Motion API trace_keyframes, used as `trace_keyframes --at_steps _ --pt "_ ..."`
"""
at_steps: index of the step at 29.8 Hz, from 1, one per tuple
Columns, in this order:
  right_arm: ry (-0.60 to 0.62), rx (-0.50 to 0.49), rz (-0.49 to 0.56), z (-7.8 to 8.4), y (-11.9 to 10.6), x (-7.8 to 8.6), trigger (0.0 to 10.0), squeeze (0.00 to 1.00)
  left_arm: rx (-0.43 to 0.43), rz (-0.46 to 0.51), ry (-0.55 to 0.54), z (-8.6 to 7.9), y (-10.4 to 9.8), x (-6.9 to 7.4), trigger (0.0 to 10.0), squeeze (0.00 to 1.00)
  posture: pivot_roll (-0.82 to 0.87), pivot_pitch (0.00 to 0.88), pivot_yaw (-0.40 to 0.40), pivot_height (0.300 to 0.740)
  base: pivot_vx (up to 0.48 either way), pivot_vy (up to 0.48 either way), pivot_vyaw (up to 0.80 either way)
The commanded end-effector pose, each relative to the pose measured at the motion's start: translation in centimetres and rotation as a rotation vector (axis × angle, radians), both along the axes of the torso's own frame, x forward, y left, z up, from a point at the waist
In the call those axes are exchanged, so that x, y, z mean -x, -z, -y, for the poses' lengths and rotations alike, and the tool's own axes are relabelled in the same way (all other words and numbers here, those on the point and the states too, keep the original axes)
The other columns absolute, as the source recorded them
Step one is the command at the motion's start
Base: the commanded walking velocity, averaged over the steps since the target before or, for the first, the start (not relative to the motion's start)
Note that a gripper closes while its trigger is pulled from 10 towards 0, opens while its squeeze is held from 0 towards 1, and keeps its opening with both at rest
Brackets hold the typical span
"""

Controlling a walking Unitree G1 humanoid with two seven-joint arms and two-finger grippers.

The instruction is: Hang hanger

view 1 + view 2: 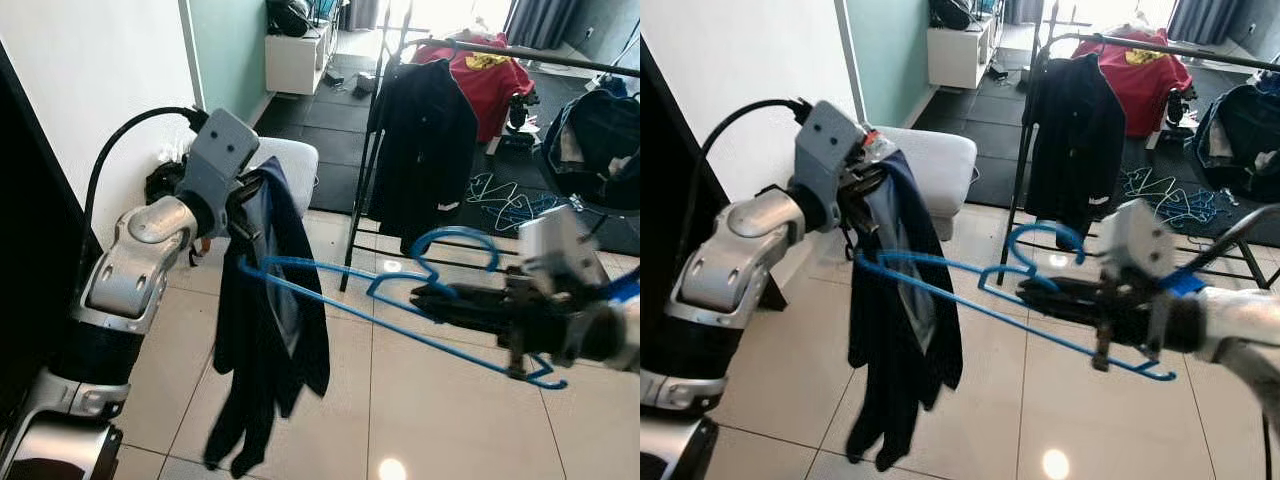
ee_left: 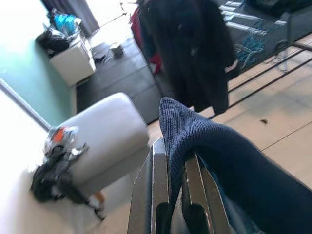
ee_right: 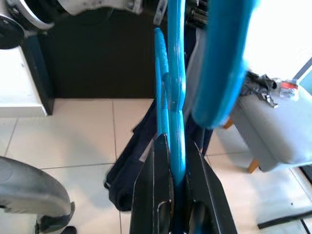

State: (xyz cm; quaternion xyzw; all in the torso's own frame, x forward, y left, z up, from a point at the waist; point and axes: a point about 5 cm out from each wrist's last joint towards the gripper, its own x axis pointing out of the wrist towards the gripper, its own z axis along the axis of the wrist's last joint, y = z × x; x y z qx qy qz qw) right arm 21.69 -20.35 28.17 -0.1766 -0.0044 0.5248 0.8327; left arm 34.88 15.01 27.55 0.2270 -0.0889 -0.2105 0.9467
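Left tool (image 1: 245, 225): raised at the near left, its fingers clenched on the upper edge of a dark blue garment (image 1: 270, 330); in the left wrist view the knit cloth sits pinched between the two fingers (image 2: 158, 185).

Right tool (image 1: 435, 300): reaching in from the right, clamped on the neck of the blue hanger (image 1: 400, 300), just below its hook; the right wrist view shows the blue wire gripped between the fingers (image 3: 157, 180).

Hanger, position: held in mid-air above the tiled floor (image 1: 420, 420), lying nearly level, one arm reaching left across the front of the garment, the other running near and right past the right tool. Hook curled upward.

Garment, position: hangs limp from the left tool, its lower end loose above the floor; the hanger arm is not inside it.

Clothes rail (image 1: 530, 52): far right, well apart from the hanger, carrying a black jacket (image 1: 425, 150) and a red shirt (image 1: 490, 75).

Handling, hanger: judged light, thin and stiff, somewhat springy; the smooth wire may slip or swivel, so the neck beside the hook is the sound place to hold.

Handling, garment: soft and floppy, likely to slide off a tilted arm; best held by its top edge.

Other: a grey padded seat (image 1: 295, 160) by the left wall; loose blue hangers (image 1: 505, 200) on the far dark floor.
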Motion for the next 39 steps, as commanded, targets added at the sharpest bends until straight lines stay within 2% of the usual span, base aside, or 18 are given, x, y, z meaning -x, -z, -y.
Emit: trace_keyframes --at_steps 1,7,10,19,22,26,39 --pt "-0.016 0.022 -0.010 0.1 -0.3 0.5 10.0 0.00 -0.031 0.028 -0.044 -0.9 -0.6 0.2 10.0 0.00 -0.02 0.072 -0.040 0.740 0.000 0.000 0.00" --pt "0.057 0.079 -0.025 1.4 -0.2 0.5 10.0 0.00 -0.028 0.033 -0.044 -0.7 -0.7 0.3 10.0 0.00 -0.02 0.069 -0.037 0.740 0.000 0.000 0.00" --pt "0.151 0.137 -0.040 2.5 0.5 0.0 10.0 0.00 -0.016 0.032 -0.012 0.2 -0.7 0.6 10.0 0.00 -0.03 0.067 -0.036 0.740 0.000 0.000 0.00" --pt "0.187 0.138 -0.051 2.4 0.9 -0.5 10.0 0.00 0.019 0.023 0.028 1.4 -0.8 1.0 10.0 0.00 -0.02 0.071 -0.037 0.740 0.000 0.000 0.00" --pt "0.204 0.129 -0.055 2.2 1.2 -1.1 10.0 0.00 0.076 0.023 0.081 2.7 -1.2 1.5 10.0 0.00 -0.02 0.073 -0.041 0.740 0.000 0.000 0.00" --pt "0.199 0.115 -0.053 2.0 1.2 -1.2 10.0 0.00 0.096 0.028 0.105 3.5 -1.2 1.7 10.0 0.00 -0.02 0.072 -0.040 0.740 0.000 0.000 0.00" --pt "0.245 0.104 -0.039 2.1 1.2 -1.6 10.0 0.00 0.128 0.028 0.160 4.5 -1.4 2.0 10.0 0.00 -0.02 0.074 -0.037 0.740 0.000 0.000 0.00"
